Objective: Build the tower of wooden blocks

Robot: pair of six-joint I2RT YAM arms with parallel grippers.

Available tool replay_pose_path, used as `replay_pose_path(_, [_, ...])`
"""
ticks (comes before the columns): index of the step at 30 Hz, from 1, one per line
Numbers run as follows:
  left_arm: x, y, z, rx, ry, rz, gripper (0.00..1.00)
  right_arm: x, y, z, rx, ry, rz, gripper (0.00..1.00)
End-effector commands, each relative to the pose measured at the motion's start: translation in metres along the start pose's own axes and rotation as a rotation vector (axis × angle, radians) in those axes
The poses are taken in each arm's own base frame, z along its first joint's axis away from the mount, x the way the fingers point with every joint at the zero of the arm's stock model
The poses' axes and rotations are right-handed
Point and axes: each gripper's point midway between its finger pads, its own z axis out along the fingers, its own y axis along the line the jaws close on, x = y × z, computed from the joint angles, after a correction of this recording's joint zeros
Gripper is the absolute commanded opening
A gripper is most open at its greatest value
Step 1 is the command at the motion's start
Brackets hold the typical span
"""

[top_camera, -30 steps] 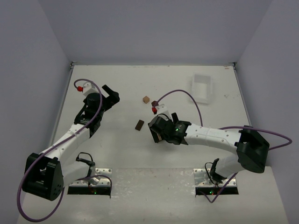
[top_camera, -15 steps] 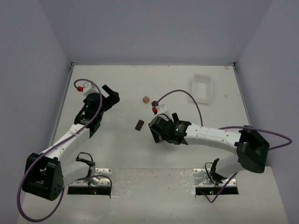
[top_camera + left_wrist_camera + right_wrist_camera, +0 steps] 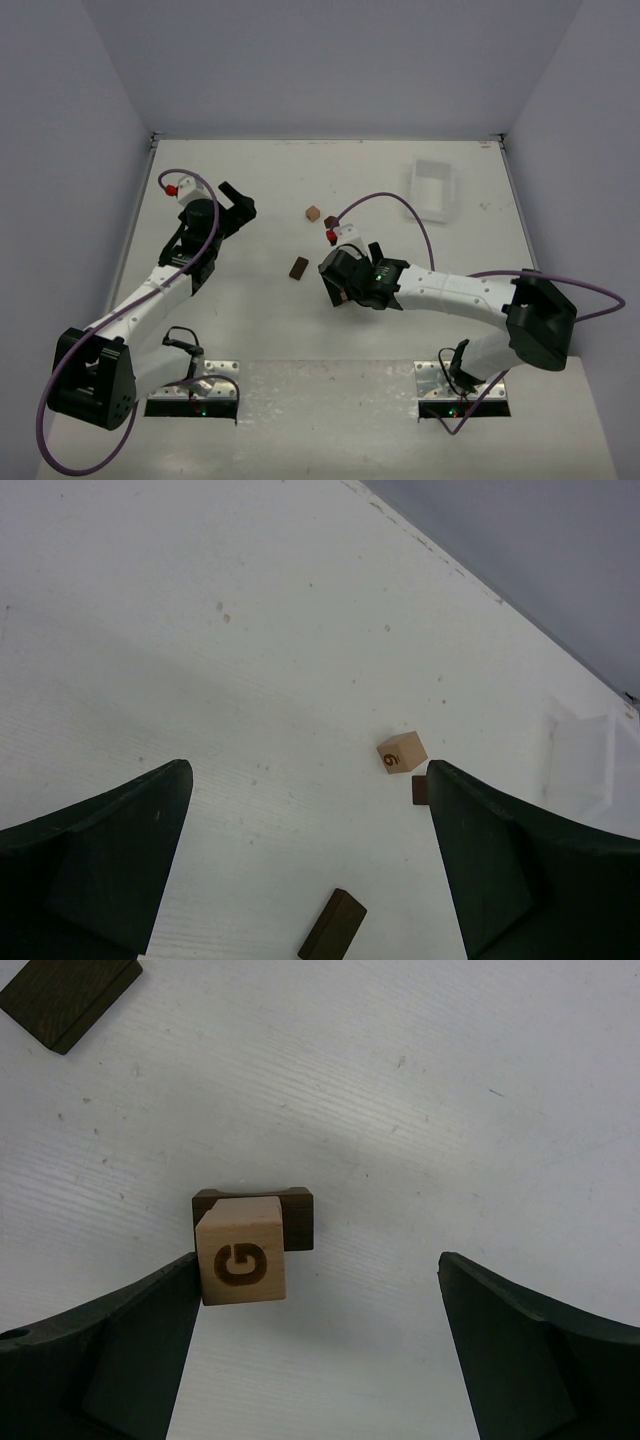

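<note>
Tan G cube (image 3: pixel 240 1250) btwn R gripper (image 3: pixel 317 1260) fingers (image 3: pixel 100 1360)

White rectangular plastic tray (image 3: pixel 433 189) on the white table (image 3: pixel 270 330), toward its far right corner

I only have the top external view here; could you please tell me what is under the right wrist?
Observer: A light cube marked G, apparently sitting on a dark brown block, lies between the open fingers of the right gripper.
Operator: Is it centred between them?
Observer: No, it sits close beside one finger; the other stands well apart from it.
Operator: And what does the left wrist show?
Observer: The left gripper is open and holds nothing; the other light cube ahead of it bears a burnt mark on one side.
</note>
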Motion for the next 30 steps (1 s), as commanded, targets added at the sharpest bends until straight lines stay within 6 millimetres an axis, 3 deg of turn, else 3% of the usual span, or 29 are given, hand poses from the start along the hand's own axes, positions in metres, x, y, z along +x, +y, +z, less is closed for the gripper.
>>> replay_pose_path(1, [-0.012,-0.009,-0.002,0.043,-0.045,-0.004,1.00,-0.010,-0.001,-0.003,0.011,-0.025,0.036,0.99])
replay_pose_path(12, [-0.011,-0.009,-0.002,0.045,-0.044,-0.004,1.00,-0.012,0.006,-0.002,-0.016,-0.019,0.031,0.99])
replay_pose_path(30, [-0.011,-0.010,-0.001,0.048,-0.042,-0.004,1.00,-0.017,0.048,-0.013,-0.259,-0.015,0.048,0.99])
